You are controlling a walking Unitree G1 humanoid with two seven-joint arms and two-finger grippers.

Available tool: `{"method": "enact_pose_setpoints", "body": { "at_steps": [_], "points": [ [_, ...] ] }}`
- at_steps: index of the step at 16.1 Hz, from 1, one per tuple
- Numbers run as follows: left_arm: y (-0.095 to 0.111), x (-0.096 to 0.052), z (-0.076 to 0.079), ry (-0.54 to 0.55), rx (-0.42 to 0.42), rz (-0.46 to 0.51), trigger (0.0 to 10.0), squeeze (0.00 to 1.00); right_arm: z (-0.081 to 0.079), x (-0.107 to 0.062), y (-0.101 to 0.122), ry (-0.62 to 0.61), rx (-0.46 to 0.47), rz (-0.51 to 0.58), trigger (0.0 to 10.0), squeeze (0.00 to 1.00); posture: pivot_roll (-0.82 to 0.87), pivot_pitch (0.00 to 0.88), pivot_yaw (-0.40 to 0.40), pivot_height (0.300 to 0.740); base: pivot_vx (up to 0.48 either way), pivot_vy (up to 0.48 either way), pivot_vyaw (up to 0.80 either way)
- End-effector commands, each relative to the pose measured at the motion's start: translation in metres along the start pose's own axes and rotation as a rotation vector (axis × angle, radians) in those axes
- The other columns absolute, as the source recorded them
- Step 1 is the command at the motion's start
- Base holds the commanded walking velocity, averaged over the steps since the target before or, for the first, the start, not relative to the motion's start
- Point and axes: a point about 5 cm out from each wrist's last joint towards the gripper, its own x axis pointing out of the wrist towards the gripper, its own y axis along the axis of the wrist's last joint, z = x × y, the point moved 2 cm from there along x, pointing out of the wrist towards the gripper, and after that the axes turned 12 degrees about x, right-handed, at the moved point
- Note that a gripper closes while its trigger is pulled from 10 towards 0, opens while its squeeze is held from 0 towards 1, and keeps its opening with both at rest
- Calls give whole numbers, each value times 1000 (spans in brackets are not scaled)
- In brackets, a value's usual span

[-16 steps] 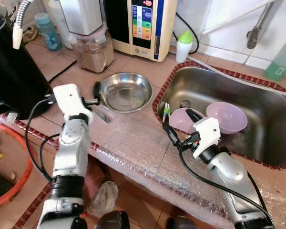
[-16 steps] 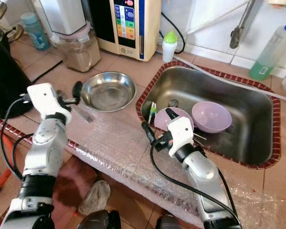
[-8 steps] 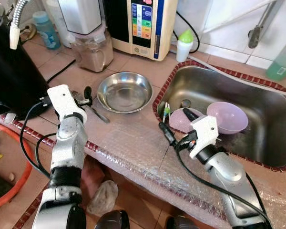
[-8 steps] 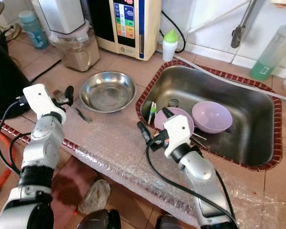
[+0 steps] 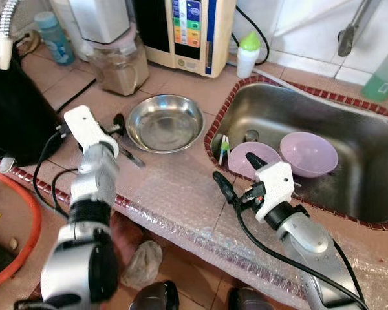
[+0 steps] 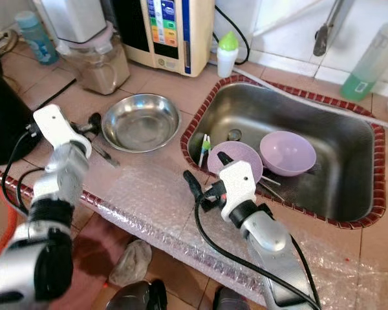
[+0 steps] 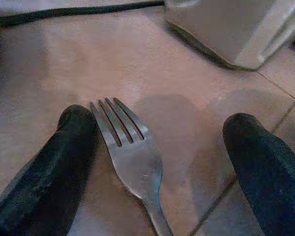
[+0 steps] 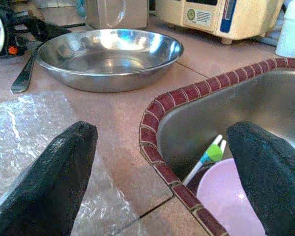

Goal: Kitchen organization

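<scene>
A steel fork lies on the tiled counter, its tines between the fingers of my open left gripper, without being gripped. Its handle points toward the counter's front. An empty steel bowl sits just right of that gripper. My right gripper hovers open over the counter's edge at the sink's near left corner. Two purple bowls lie in the sink, next to a green and white utensil.
A blender jar of brown powder, a cream appliance and a green-capped bottle stand at the back. A black appliance stands far left. Bubble wrap covers the counter's front. An orange basin is below left.
My left gripper has drawn back leftward from the steel bowl's rim and come down around the fork's tines. The right gripper has drifted slightly left, still open.
</scene>
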Motion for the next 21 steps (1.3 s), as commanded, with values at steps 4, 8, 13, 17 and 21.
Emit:
{"method": "enact_pose_setpoints", "body": {
  "at_steps": [4, 8, 13, 17, 21],
  "points": [
    [-21, 3, 5, -48, -18, -130, 0, 0, -26, -5, 9, 197, 89, 0, 10000, 0, -131, 159, 97, 740, 0, 0, 0],
    [-27, 1, 4, -55, -8, -151, 0, 0, -32, -3, 17, 273, 147, 14, 10000, 0, -125, 155, 95, 740, 0, 0, 0],
    [-36, 1, 0, -48, -49, -169, 0, 0, -29, 10, 39, 279, 215, 78, 10000, 0, -113, 131, 79, 740, 0, 0, 0],
    [-37, 0, 0, -72, -60, -166, 0, 0, -36, 10, 47, 419, 301, 38, 10000, 0, -106, 120, 72, 740, 0, 0, 0],
    [-35, 0, 0, -84, -61, -138, 0, 0, -28, 8, 30, 400, 248, -43, 10000, 0, -102, 116, 74, 740, 0, 0, 0]
  ]
}}
